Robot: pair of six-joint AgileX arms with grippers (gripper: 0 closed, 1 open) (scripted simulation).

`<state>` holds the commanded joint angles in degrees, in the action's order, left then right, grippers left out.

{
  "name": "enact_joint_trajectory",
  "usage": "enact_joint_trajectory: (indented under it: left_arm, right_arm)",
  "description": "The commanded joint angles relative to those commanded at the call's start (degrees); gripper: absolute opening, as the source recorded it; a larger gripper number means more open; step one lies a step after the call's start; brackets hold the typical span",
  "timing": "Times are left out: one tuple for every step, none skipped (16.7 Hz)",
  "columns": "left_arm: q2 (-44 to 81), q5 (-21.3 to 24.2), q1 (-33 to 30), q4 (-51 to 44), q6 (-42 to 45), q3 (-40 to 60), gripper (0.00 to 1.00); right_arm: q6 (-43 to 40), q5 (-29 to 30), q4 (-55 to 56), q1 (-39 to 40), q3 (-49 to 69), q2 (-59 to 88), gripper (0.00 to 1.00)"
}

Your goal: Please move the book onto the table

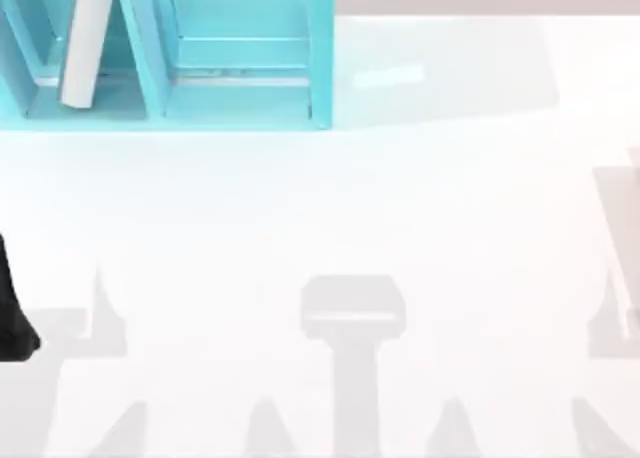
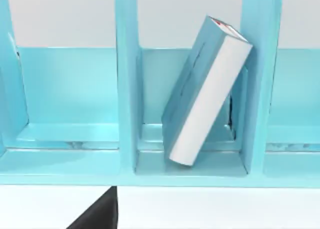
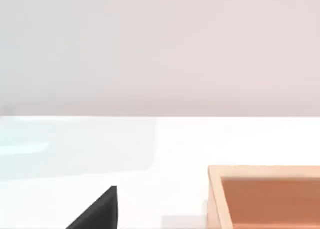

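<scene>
Book (image 2: pixel 207 96) leans tilted inside shelf (image 2: pixel 127 89); left claw (image 1: pixel 15 313) state unclear.

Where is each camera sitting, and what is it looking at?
Top view: above the table, looking down on the shelf and book; the left arm's dark edge shows.
Left wrist view: on the left arm, facing the leaning book in the shelf.
Right wrist view: on the right arm, facing table and an orange box.
Top and left wrist views share book and shelf.
</scene>
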<state>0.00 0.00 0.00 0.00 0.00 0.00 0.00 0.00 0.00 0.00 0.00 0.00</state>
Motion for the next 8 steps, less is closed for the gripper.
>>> enact_joint_trajectory:
  left_arm:
    - [0.0, 0.0, 0.0, 0.0, 0.0, 0.0, 1.0]
    - [0.0, 0.0, 0.0, 0.0, 0.0, 0.0, 1.0]
    - [0.57, -0.08, -0.02, 0.56, 0.15, 0.35, 1.0]
    - [1.76, -0.24, -0.07, 1.68, 0.46, 1.04, 1.0]
    - [3.56, -0.44, -0.16, 3.29, 0.89, 2.01, 1.0]
    - [5.97, -0.68, -0.31, 5.32, 1.44, 3.21, 1.0]
    - [9.0, -0.95, -0.5, 7.69, 2.08, 4.61, 1.0]
    - [12.64, -1.24, -0.74, 10.35, 2.81, 6.15, 1.0]
  right_arm:
    - [0.0, 0.0, 0.0, 0.0, 0.0, 0.0, 1.0]
    - [0.0, 0.0, 0.0, 0.0, 0.0, 0.0, 1.0]
    - [0.0, 0.0, 0.0, 0.0, 0.0, 0.0, 1.0]
    - [0.0, 0.0, 0.0, 0.0, 0.0, 0.0, 1.0]
    - [0.0, 0.0, 0.0, 0.0, 0.0, 0.0, 1.0]
    - [0.0, 0.0, 0.0, 0.0, 0.0, 0.0, 1.0]
    - [0.0, 0.0, 0.0, 0.0, 0.0, 0.0, 1.0]
    - [0.0, 0.0, 0.0, 0.0, 0.0, 0.0, 1.0]
